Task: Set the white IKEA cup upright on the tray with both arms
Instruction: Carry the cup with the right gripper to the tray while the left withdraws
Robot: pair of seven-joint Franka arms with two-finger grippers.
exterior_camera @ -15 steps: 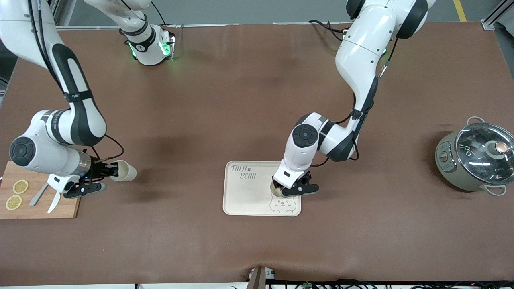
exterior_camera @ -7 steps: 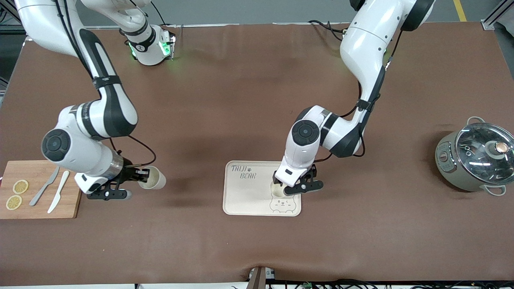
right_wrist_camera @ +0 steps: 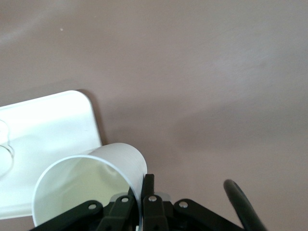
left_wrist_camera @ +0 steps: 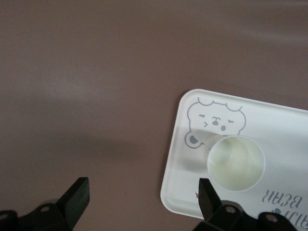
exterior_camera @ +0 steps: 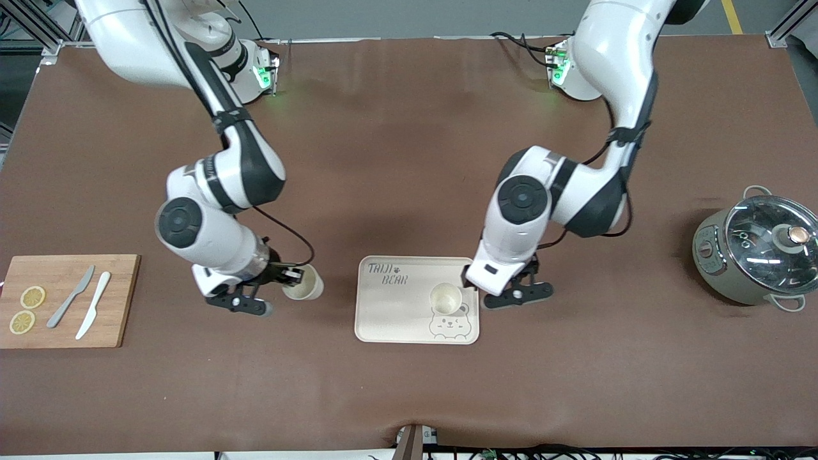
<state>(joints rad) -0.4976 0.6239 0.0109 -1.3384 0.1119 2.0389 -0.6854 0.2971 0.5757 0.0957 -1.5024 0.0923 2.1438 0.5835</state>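
A white cup [exterior_camera: 445, 296] stands upright on the cream tray [exterior_camera: 390, 310], just above the bear drawing. My left gripper [exterior_camera: 512, 291] is open and empty over the table beside the tray's edge toward the left arm's end. In the left wrist view the gripper [left_wrist_camera: 143, 197] is spread wide, with the tray [left_wrist_camera: 284, 125] and the cup [left_wrist_camera: 236, 162] off to one side. My right gripper [exterior_camera: 293, 279] is shut on the rim of a second white cup [exterior_camera: 304, 287] and holds it tilted over the table, close to the tray's other edge. The right wrist view shows this gripper [right_wrist_camera: 142, 185], the cup [right_wrist_camera: 91, 183] and the tray [right_wrist_camera: 48, 125].
A wooden cutting board [exterior_camera: 118, 300] with two knives and lemon slices lies at the right arm's end of the table. A grey pot with a glass lid [exterior_camera: 754, 252] stands at the left arm's end. The tabletop is brown.
My right arm has carried its cup from beside the cutting board to near the tray. My left gripper has let go of the cup on the tray and moved off toward the left arm's end.
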